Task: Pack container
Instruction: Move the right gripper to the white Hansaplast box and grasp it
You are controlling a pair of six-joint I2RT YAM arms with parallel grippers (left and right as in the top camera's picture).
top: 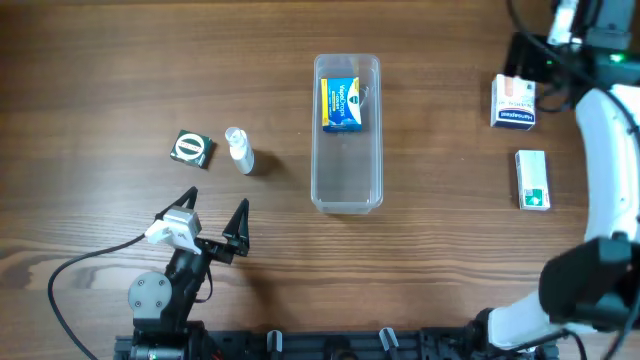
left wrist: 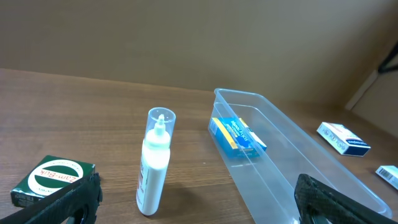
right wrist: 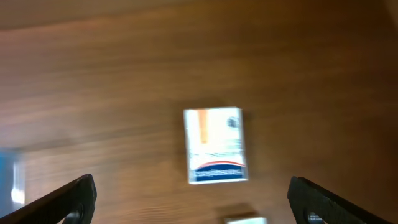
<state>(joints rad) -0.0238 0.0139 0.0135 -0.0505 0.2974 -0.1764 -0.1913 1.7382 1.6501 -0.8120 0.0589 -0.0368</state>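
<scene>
Container (top: 347,172): long clear plastic tub at table centre, lengthwise away from the robot, with a blue-and-yellow box (top: 341,104) lying flat in its far end; the rest is bare. Judged light, with thin, slightly flexible, smooth walls, so it would likely slide if bumped. Best hold looks like pinching one long wall over the rim near the middle, or a short end wall. Clear edges are hard to read.

Left gripper (top: 216,202) is near the robot, left of the tub, jaws wide, holding nothing. A white squeeze bottle (top: 239,150) and a green box (top: 191,148) lie just beyond it. Right gripper (right wrist: 191,183) hangs over a white box with red and blue print (top: 514,102), jaws wide and empty. A white-and-green box (top: 532,179) sits nearer the robot.

Hard to see:
- Right wrist view is blurred and the print is unreadable.
- A second box is cut off at its bottom edge.
- The overhead view loses the right fingers among dark cables.
- The left wrist view crops the tub's near end, and a finger covers part of the green box.
</scene>
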